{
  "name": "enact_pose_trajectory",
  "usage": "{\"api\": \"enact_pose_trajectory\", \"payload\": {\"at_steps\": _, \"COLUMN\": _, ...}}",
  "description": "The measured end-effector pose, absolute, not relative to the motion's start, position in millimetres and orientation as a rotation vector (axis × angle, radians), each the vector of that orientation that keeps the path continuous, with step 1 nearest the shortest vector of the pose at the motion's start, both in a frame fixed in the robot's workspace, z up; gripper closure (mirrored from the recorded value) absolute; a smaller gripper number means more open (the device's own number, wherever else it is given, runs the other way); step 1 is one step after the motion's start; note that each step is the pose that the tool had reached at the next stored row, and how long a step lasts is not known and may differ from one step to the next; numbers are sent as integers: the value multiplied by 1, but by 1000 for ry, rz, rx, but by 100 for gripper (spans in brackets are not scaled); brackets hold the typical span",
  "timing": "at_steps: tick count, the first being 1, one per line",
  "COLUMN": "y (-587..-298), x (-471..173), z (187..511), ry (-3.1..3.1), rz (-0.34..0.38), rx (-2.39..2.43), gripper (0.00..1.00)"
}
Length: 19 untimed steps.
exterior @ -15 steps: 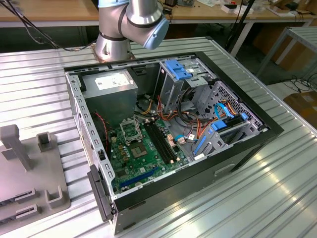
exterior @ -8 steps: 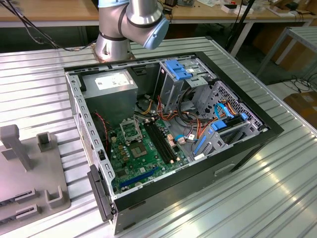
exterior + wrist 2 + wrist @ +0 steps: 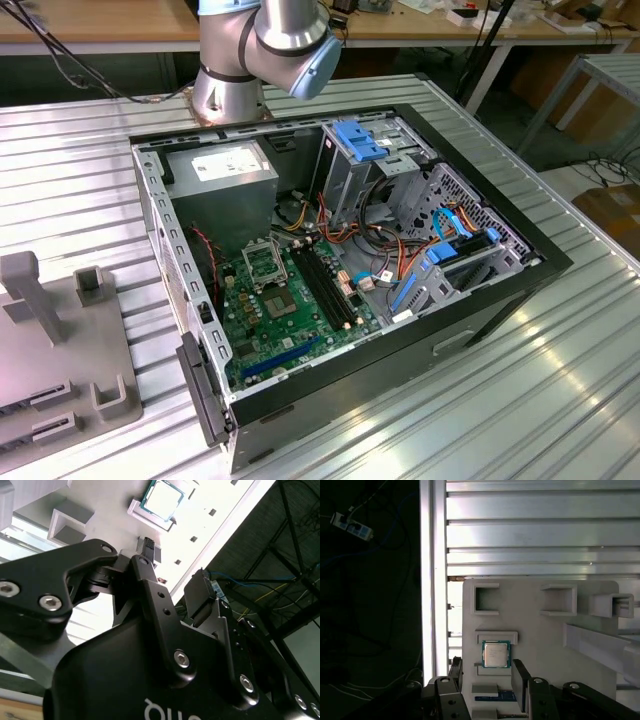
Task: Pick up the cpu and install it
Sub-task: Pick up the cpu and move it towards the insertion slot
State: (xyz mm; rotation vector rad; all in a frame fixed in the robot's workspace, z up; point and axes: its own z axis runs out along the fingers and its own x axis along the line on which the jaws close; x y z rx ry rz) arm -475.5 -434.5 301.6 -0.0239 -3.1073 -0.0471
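hand (image 3: pixel 487 675) released, fingers (image 3: pixel 520 685) spread, empty, hovering near cpu (image 3: pixel 495 654); cpu flat in recess of grey holder (image 3: pixel 545 650) on ribbed table (image 3: pixel 530 525); cpu lid print unreadable.

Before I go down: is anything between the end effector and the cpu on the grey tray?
Nothing visible. In the first wrist view the small square silver-topped cpu lies uncovered in its pocket on the grey moulded plastic tray, and the black end effector, fingers apart and empty, has a clear line to it.
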Motion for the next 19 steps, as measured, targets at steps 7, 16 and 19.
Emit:
{"api": "enact_pose_trajectory", "payload": {"at_steps": 7, "y": -434, "x": -476, "z": 302, "ry": -3107, "rz": -47, "rx": -24, "gripper": 48}}
{"api": "enact_pose_trajectory", "payload": {"at_steps": 16, "y": -440, "x": -476, "z": 295, "ry": -3108, "rz": -35, "rx": -28, "gripper": 48}}
{"api": "enact_pose_trajectory", "payload": {"at_steps": 19, "y": -441, "x": -474, "z": 291, "ry": -3107, "rz": -29, "rx": -28, "gripper": 48}}
